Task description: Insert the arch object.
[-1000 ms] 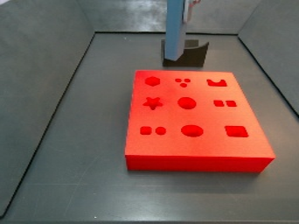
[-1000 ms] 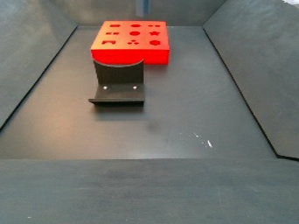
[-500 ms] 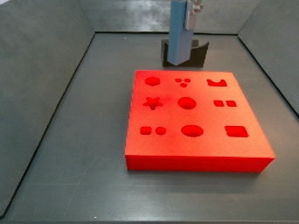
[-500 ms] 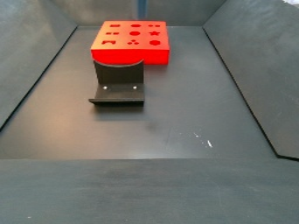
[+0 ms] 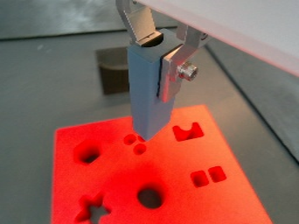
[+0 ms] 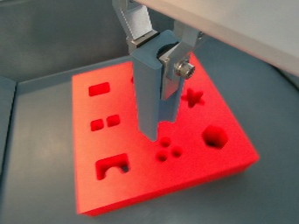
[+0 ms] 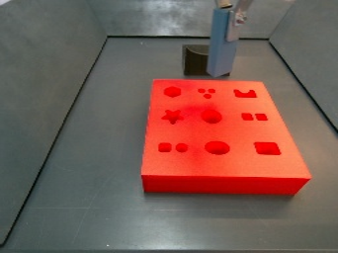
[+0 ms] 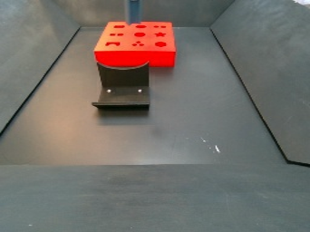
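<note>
My gripper (image 5: 162,63) is shut on the arch object (image 5: 146,96), a long blue-grey block with a rounded notch in its upper end. It hangs upright above the far part of the red board (image 5: 117,175). Both wrist views show it, and in one its lower end (image 6: 149,105) hovers over the small round holes. In a side view the arch object (image 7: 222,49) hangs below the gripper (image 7: 227,14) behind the board's (image 7: 224,185) back edge. The arch-shaped hole (image 7: 244,94) lies at the board's back corner, also visible in a wrist view (image 5: 187,133).
The dark fixture (image 8: 122,89) stands on the floor just off one side of the red board (image 8: 136,56), and behind the held block in a side view (image 7: 196,57). The board has several other shaped holes. Grey walls enclose the floor.
The gripper with the arch object has moved sideways from over the fixture towards the arch-hole side of the board. Its tip now shows at the top of the long side view.
</note>
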### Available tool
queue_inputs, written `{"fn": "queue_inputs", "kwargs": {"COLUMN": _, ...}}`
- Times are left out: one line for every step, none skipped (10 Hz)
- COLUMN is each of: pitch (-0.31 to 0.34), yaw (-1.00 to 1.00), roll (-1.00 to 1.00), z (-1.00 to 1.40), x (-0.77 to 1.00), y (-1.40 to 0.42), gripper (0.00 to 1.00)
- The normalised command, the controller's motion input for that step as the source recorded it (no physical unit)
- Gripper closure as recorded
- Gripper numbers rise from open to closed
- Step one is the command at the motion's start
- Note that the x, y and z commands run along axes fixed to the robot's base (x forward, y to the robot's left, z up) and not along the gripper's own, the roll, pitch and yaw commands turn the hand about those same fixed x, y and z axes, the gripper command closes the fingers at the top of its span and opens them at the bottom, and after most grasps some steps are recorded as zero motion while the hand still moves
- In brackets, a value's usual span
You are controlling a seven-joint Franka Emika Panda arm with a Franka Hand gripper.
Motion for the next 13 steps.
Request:
{"fn": "queue_inputs", "kwargs": {"pitch": -0.123, "yaw": -0.68, "roll": 0.30, "z": 0.00, "x": 0.38, "y": 0.00, "gripper": 1.00}}
{"fn": "queue_inputs", "kwargs": {"pitch": -0.091, "yaw": -0.86, "roll": 0.14, "z": 0.00, "x": 0.24, "y": 0.05, "gripper": 1.00}}
{"fn": "queue_inputs", "kwargs": {"pitch": -0.084, "yaw": -0.88, "roll": 0.09, "z": 0.00, "x": 0.23, "y": 0.08, "gripper": 1.00}}
{"fn": "queue_inputs", "kwargs": {"pitch": -0.051, "yaw": -0.87, "roll": 0.08, "z": 0.00, "x": 0.27, "y": 0.10, "gripper": 1.00}}
{"fn": "queue_inputs", "kwargs": {"pitch": -0.006, "yaw": -0.88, "roll": 0.02, "z": -0.11, "x": 0.28, "y": 0.12, "gripper": 1.00}}
{"fn": "queue_inputs", "kwargs": {"pitch": 0.006, "yaw": -0.84, "roll": 0.02, "z": -0.17, "x": 0.22, "y": 0.10, "gripper": 1.00}}
{"fn": "queue_inputs", "kwargs": {"pitch": 0.094, "yaw": -0.75, "roll": -0.01, "z": -0.26, "x": 0.26, "y": 0.00, "gripper": 1.00}}
{"fn": "queue_inputs", "kwargs": {"pitch": 0.101, "yaw": -0.67, "roll": -0.07, "z": -0.26, "x": 0.36, "y": 0.00, "gripper": 1.00}}
{"fn": "queue_inputs", "kwargs": {"pitch": 0.110, "yaw": -0.54, "roll": -0.09, "z": -0.26, "x": 0.47, "y": 0.00, "gripper": 1.00}}
{"fn": "queue_inputs", "kwargs": {"pitch": 0.151, "yaw": -0.39, "roll": -0.07, "z": -0.27, "x": 0.57, "y": -0.03, "gripper": 1.00}}
{"fn": "queue_inputs", "kwargs": {"pitch": 0.104, "yaw": -0.31, "roll": -0.01, "z": -0.30, "x": 0.71, "y": -0.03, "gripper": 1.00}}
{"fn": "queue_inputs", "kwargs": {"pitch": 0.166, "yaw": -0.16, "roll": 0.00, "z": -0.27, "x": 0.78, "y": -0.07, "gripper": 1.00}}
{"fn": "queue_inputs", "kwargs": {"pitch": 0.227, "yaw": -0.16, "roll": 0.04, "z": -0.28, "x": 0.71, "y": -0.09, "gripper": 1.00}}
